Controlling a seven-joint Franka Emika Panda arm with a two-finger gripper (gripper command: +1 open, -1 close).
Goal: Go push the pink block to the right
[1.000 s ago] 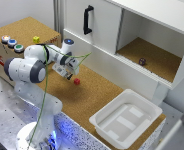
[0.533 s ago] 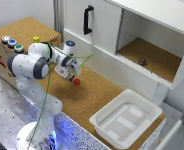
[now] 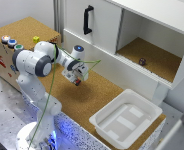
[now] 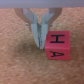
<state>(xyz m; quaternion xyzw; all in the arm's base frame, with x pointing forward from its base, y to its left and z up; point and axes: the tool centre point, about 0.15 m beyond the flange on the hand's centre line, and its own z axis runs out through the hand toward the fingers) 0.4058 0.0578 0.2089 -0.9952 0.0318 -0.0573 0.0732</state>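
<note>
The pink block point(image 4: 59, 45) is a small red-pink cube with dark letters on its top face, lying on the cork surface. In the exterior view the pink block point(image 3: 78, 83) shows as a red spot just below the hand. My gripper point(image 4: 39, 44) is shut and empty, its fingertips point(image 4: 37, 39) pressed together and down at the cork. It stands right beside one side face of the block, at or very near contact. In the exterior view my gripper point(image 3: 74, 77) hangs low over the cork in front of the cabinet.
A white tray point(image 3: 153, 114) stands on the cork at the exterior view's right. A cabinet with a black handle point(image 3: 87, 20) holds a dark small object point(image 3: 142, 61) in its open bay. A yellow cube point(image 3: 36, 38) and coloured buttons point(image 3: 12, 43) sit on the wooden box at the left.
My gripper has come down and moved toward the exterior view's right, from above the cork to beside the pink block. The block has hardly moved.
</note>
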